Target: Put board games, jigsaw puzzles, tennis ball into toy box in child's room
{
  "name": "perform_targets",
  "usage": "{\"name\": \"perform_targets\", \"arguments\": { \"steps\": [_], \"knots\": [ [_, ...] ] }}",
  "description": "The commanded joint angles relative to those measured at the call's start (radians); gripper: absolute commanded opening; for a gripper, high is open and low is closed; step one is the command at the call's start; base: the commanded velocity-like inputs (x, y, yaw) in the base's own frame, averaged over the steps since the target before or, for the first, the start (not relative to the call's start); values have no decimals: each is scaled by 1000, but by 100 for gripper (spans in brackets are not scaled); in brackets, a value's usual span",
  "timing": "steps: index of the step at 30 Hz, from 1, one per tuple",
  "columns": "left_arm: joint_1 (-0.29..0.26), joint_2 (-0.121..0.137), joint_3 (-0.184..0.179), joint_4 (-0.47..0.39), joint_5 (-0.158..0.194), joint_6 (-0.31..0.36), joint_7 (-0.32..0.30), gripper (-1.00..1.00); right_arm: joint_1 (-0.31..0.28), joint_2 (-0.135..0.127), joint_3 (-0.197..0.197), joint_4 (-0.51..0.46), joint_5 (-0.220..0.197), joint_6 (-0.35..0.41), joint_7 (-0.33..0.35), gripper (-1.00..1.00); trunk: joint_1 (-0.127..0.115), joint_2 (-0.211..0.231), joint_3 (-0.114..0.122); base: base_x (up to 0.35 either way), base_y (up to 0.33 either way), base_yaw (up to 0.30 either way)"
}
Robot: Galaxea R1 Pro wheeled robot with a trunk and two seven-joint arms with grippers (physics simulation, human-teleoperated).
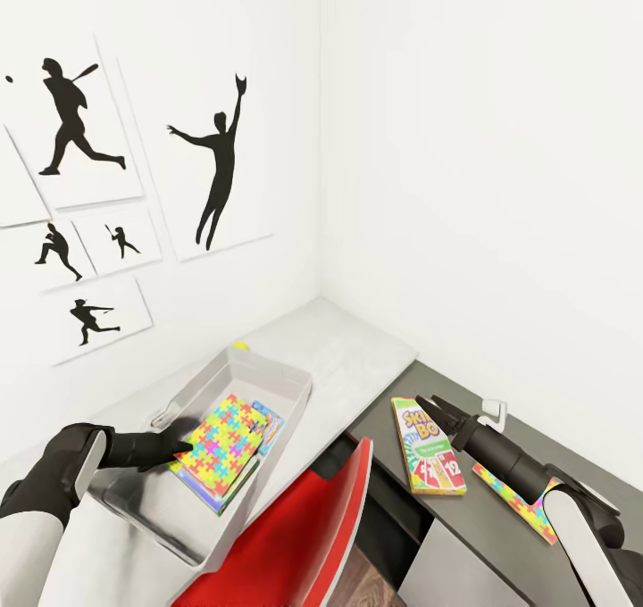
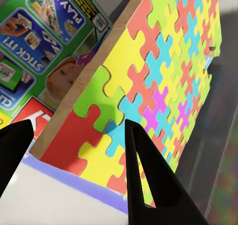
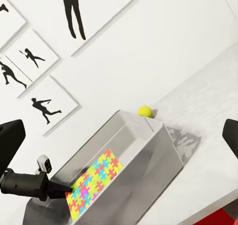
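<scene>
Left wrist view shows the left gripper (image 2: 79, 136) with its fingers spread just above the jigsaw puzzle (image 2: 158, 76) lying inside the toy box (image 1: 268, 375); likely light, stiff and slick, best pinched across a thin edge.

Two jigsaw puzzles (image 1: 228, 440) (image 1: 518, 493) counted, one Skip-Bo box (image 1: 426, 445), one toy box (image 1: 268, 377), one tennis ball (image 3: 144, 111), one red chair (image 1: 299, 536), five silhouette posters (image 1: 214, 156)

Rainbow-pieced jigsaw puzzle (image 1: 225, 442), grey toy box (image 1: 268, 379), red chair (image 1: 308, 531)
</scene>
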Motion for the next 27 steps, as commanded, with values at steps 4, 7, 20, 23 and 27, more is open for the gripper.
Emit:
{"name": "perform_targets", "arguments": {
  "steps": [4,7,20,23,27],
  "knots": [
    [-1,0,1,-2,5,8,2,-100,-1,0,-1,0,-9,8,1,100,1,-2,-2,0,0,0],
    [-1,0,1,-3,5,8,2,100,-1,0,-1,0,-9,8,1,100,1,-2,-2,0,0,0],
    [-1,13,4,-12,7,9,-17,100,-1,1,0,1,-9,6,0,100,1,-2,-2,0,0,0],
    [-1,25,8,-22,11,9,-22,100,-1,2,-1,1,-9,5,1,100,1,-2,-2,0,0,0],
    [0,42,12,-61,13,12,-83,100,-1,2,-1,1,-9,5,1,100,1,-2,-2,0,0,0]
  ]
}}
